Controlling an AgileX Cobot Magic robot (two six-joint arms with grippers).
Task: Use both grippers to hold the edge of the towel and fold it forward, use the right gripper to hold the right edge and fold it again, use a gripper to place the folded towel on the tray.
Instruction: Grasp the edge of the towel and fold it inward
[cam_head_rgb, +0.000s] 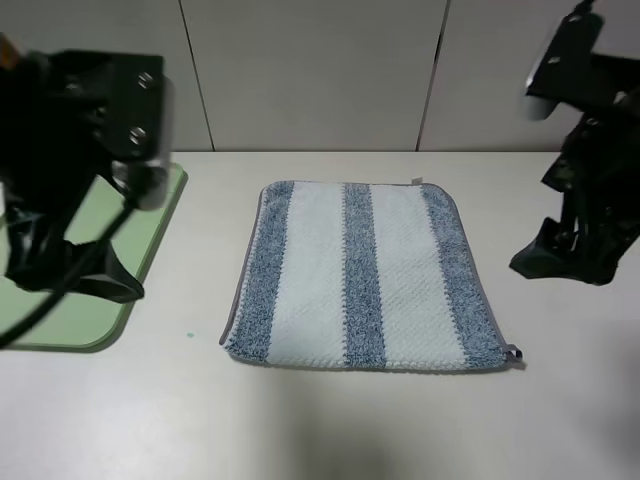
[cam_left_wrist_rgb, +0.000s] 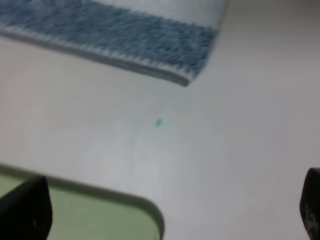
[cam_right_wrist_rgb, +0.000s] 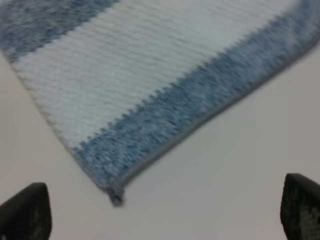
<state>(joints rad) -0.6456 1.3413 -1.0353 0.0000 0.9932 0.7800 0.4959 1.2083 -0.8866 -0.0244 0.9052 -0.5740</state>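
As seen from the high camera, the towel (cam_head_rgb: 362, 277) is laid flat and unfolded at the middle of the table (cam_head_rgb: 320, 430), well apart from the tray (cam_head_rgb: 60, 325) at the left. The left gripper (cam_head_rgb: 105, 280) is held over the tray's edge, the right gripper (cam_head_rgb: 565, 262) beside the towel's right edge, neither touching it. From the left wrist, fingers (cam_left_wrist_rgb: 25, 212) are seen spread wide and empty over the tray's rounded corner. From the right wrist, fingers (cam_right_wrist_rgb: 25, 215) are likewise spread, empty, near the towel's corner loop (cam_right_wrist_rgb: 116, 194).

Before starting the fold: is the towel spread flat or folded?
Spread flat. The towel lies in one layer, every stripe and all four edges showing.
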